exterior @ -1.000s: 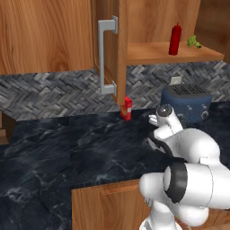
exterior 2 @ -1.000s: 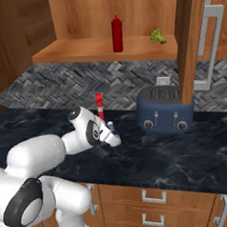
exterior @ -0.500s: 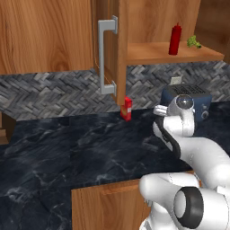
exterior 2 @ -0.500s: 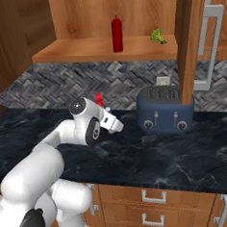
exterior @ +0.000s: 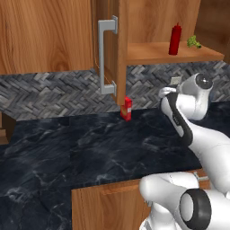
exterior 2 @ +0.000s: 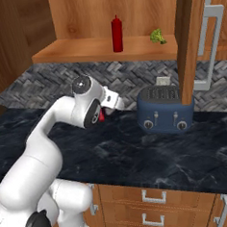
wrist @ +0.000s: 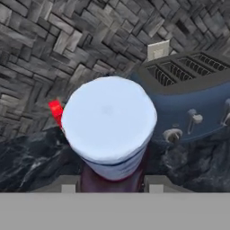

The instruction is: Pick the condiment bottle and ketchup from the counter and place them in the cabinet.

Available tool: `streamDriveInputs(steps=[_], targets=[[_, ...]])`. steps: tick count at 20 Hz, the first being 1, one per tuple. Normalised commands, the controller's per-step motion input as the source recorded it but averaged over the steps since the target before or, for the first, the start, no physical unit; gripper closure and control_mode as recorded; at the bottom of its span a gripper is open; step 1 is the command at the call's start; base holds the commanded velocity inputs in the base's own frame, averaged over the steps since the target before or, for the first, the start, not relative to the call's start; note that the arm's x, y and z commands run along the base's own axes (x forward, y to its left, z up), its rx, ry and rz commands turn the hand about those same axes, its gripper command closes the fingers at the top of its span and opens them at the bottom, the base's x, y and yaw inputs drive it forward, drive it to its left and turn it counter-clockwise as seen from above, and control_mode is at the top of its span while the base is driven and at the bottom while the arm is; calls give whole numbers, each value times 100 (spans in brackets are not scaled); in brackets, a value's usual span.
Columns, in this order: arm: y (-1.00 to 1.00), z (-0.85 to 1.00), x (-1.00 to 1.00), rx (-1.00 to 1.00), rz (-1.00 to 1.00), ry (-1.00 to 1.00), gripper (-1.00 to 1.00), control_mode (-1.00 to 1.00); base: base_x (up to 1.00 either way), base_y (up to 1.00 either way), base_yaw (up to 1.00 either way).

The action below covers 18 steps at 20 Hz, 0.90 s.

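In the hand view the condiment bottle (wrist: 110, 121) stands between my fingers, its pale round top towards the camera and its dark purple body below. My gripper (wrist: 112, 182) is shut on it, held above the black counter (exterior: 90, 148) beside the toaster. The gripper (exterior 2: 113, 101) points towards the back wall, and the hand (exterior: 170, 92) is below the shelf. The ketchup (exterior: 175, 39) stands upright on the shelf of the open wooden cabinet (exterior: 148, 54). It is also in the right base view, ketchup (exterior 2: 117, 34) on the cabinet shelf (exterior 2: 81, 49).
A blue toaster (exterior 2: 166, 110) sits on the counter right of the gripper. A small red carton (exterior: 126, 108) stands by the back wall under the open cabinet door (exterior: 110, 45) with its grey handle. A broccoli piece (exterior 2: 157, 35) lies on the shelf.
The arm has risen from low over the counter and stretched towards the back wall, with the gripper now at toaster height. The ketchup and the carton have not moved.
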Motion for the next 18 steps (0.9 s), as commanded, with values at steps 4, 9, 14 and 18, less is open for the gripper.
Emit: streamDriveInputs(steps=[4, 9, 14, 18], targets=[[1, 82, -6, -2, 13, -4, 100, -100, 0, 0, 0], [6, 67, -15, -6, 16, -4, 100, -100, 0, 0, 0], [13, 63, -19, -11, 14, -7, 100, -100, 0, 0, 0], [19, 62, -11, -11, 10, -14, 100, -100, 0, 0, 0]])
